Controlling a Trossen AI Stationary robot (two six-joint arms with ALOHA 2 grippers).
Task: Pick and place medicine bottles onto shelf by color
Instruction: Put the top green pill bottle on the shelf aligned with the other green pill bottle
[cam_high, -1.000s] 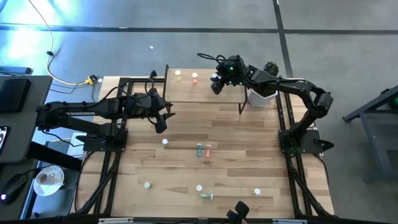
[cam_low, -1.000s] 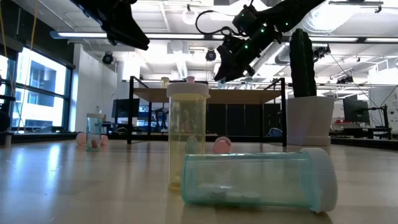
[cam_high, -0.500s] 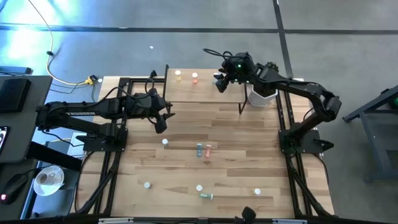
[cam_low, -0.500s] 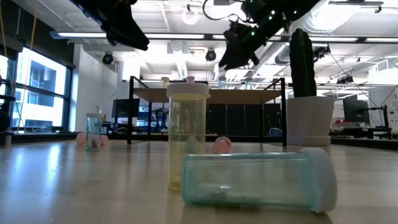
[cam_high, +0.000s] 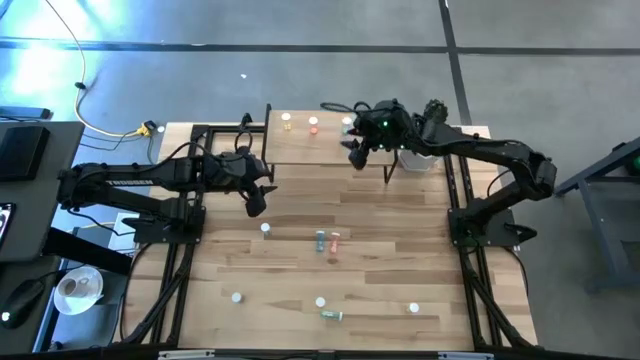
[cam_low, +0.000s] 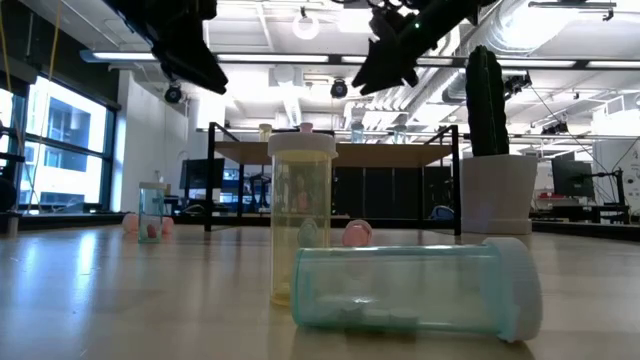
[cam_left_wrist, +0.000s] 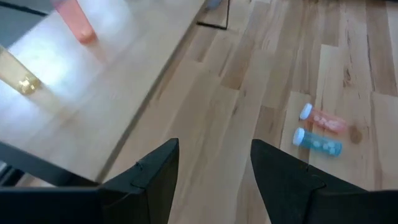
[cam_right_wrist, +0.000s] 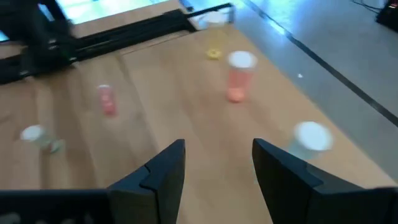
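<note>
The shelf (cam_high: 330, 145) stands at the table's far side. On its far edge stand a yellow bottle (cam_high: 287, 122), a pink bottle (cam_high: 313, 124) and a white-capped bottle (cam_high: 347, 123) whose body colour I cannot tell; it also shows in the right wrist view (cam_right_wrist: 311, 137). My right gripper (cam_high: 357, 155) is open and empty above the shelf's right part, near that bottle. My left gripper (cam_high: 255, 203) is open and empty above the table, just left of the shelf's near corner. A blue bottle (cam_high: 320, 240) and a pink bottle (cam_high: 335, 240) lie side by side mid-table.
A white-capped bottle (cam_high: 265, 229) stands left of the lying pair. Near the front edge are several more bottles, among them a standing yellow one (cam_low: 300, 215) and a lying teal one (cam_low: 415, 290). A white cactus pot (cam_high: 425, 150) stands right of the shelf.
My right gripper has risen and drawn back from the shelf's far edge toward the table's near edge. The white-capped bottle now shows on the shelf where the gripper was. My left gripper has barely moved.
</note>
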